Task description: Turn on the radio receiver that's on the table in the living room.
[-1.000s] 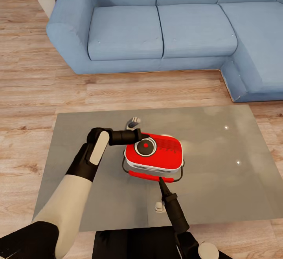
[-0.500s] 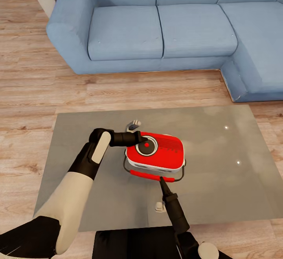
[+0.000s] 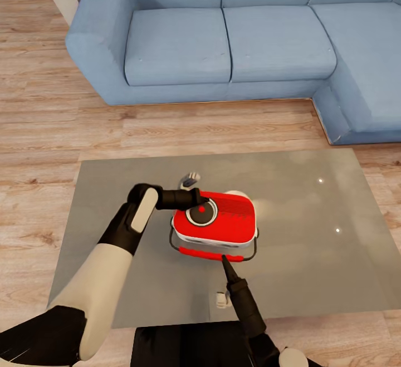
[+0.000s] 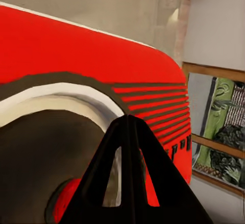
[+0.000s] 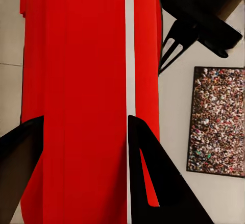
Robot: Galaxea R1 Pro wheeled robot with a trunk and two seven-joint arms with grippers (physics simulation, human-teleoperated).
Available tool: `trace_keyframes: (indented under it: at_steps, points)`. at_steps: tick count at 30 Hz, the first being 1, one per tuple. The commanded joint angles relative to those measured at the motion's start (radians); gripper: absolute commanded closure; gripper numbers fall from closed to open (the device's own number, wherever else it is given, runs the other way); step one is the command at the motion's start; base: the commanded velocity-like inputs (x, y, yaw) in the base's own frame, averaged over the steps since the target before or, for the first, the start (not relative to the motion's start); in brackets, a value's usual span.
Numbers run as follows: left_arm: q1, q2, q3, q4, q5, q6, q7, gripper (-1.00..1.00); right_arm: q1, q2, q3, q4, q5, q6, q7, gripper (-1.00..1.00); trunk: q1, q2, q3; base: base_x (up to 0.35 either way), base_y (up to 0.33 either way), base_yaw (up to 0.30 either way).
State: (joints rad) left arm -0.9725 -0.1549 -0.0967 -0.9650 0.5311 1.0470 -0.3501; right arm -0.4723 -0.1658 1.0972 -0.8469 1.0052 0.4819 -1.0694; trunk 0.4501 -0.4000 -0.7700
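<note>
The red radio receiver is held dial-up above the glossy grey table, its wire handle with a red grip toward the near edge. My left gripper is shut, its tip resting on the round dark dial. In the left wrist view the joined fingers press against that dial on the radio receiver. My right gripper holds the handle's red grip from the near side. In the right wrist view the right gripper is closed on the radio receiver's red handle.
A light-blue L-shaped sofa stands beyond the table, wrapping round at the right. Wooden floor lies between them and to the left. A crowd picture hangs on the wall.
The radio receiver has been moved slightly to the left by my right gripper. My right gripper has shifted a little left and nearer with it.
</note>
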Motion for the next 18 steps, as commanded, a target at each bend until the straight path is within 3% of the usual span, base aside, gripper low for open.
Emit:
trace_keyframes:
  at_steps: [1,7,14,18]
  points:
    - [0.000,0.000,0.000,0.011,0.001,0.000,0.000,1.00,0.000,0.000,0.002,-0.003,0.003,0.004,-0.001,1.00,0.000,0.000,0.000,0.000,0.000,0.000]
    - [0.000,-0.011,0.001,0.077,0.001,0.000,0.001,1.00,0.000,0.000,0.004,-0.009,0.002,0.014,0.000,1.00,0.000,0.000,0.000,0.000,0.000,0.000]
    - [0.000,-0.009,-0.002,0.092,-0.001,0.000,0.004,1.00,0.000,0.000,0.004,-0.009,0.001,0.015,0.000,1.00,0.000,0.000,0.000,0.000,0.000,0.000]
    - [0.000,-0.009,-0.002,0.092,-0.001,0.000,0.057,1.00,0.000,0.000,0.004,-0.009,0.001,0.015,0.000,1.00,0.000,0.000,0.000,0.000,0.000,0.000]
